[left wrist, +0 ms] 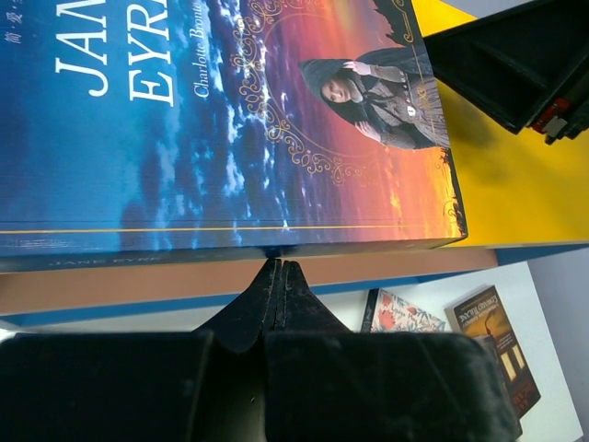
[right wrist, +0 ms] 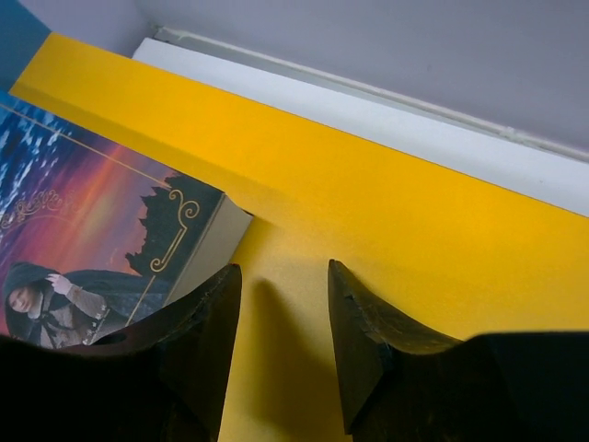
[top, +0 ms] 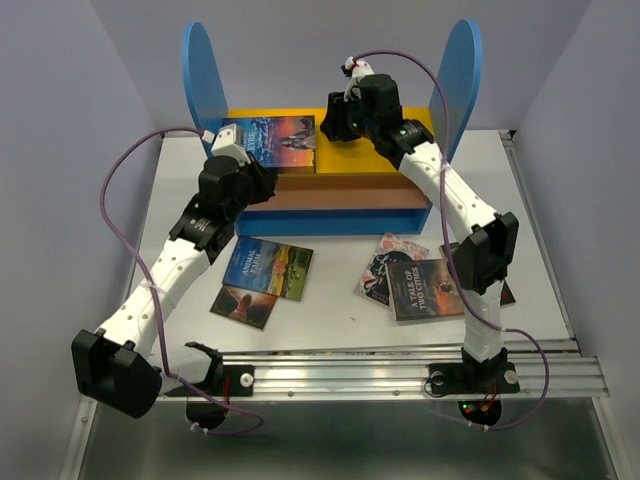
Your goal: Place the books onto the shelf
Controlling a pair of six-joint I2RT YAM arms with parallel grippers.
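Bright, even light from above — shadows on the table (top: 335,295) are faint. In the right wrist view the near fingers (right wrist: 198,359) are dark, casting soft shadow on the yellow board (right wrist: 414,230).

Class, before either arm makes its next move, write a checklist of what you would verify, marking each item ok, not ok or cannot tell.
1. Jane Eyre book lies flat on the shelf's yellow top board: ok.
2. Right gripper is open with nothing between its jaws: ok.
3. Left gripper is shut and holds nothing: ok.
4. Left fingertips are in contact with the Jane Eyre book's spine edge: cannot tell.
5. Every book is shelved: not ok. The Animal Farm book, the A Tale of Two Cities book and others lie on the table.
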